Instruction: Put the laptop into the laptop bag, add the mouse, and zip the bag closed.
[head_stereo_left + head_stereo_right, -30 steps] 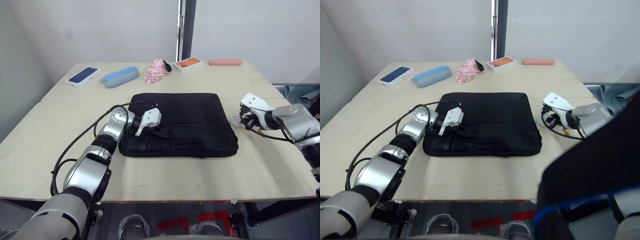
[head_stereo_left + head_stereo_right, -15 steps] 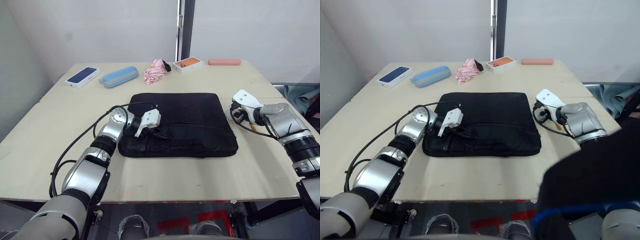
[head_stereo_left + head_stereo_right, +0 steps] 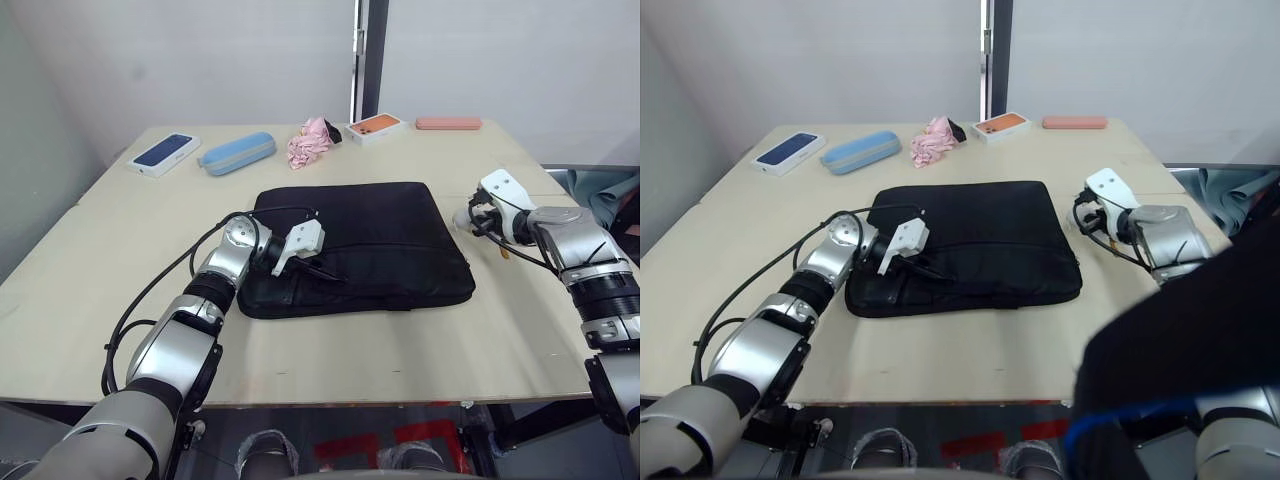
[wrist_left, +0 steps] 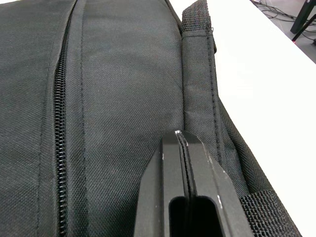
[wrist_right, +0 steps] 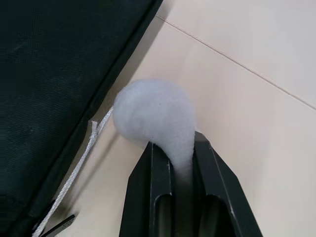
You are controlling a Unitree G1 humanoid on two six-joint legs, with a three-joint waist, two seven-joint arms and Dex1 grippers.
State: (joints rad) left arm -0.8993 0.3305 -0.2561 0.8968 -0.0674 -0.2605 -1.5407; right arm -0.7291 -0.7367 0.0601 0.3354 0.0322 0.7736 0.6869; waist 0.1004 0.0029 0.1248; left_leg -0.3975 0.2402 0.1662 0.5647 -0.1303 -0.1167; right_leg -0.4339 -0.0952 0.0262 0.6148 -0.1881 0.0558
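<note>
Moved farther from the robot along the right edge of the bag over the last second: right gripper, black fingers clamped on a small white rounded object, taken for the mouse. Not yet put in; held just off the table, just beside the bag's right edge. Hard to judge as flat or puffy from so close. Thin white cord lying on the tabletop between mouse and bag edge; far end cut off, purpose unclear.

Left gripper: fingers pressed fully together, tips resting on the front panel of the large black fabric rectangular laptop bag, between a long closed run of zipper and a black webbing handle strap. Nothing visibly pinched between the pads; cannot be ruled out that a fold of fabric or a pull tab sits below the tips.

Bag flat in the middle of the pale wooden table, evenly filled out. Silver-grey laptop judged to be already inside, under the fabric; not confirmable from outside.

Progress, as a judgement:
- laptop step probably done;
- mouse step in hand, grasp made, insertion left;
- zipping left.

Hard to make out: which opening stands unzipped for the mouse, position of the zipper pull, state of the bag's top edge. At the far side of the table, well apart from the work, a blue oblong case and a crumpled pink cloth.
</note>
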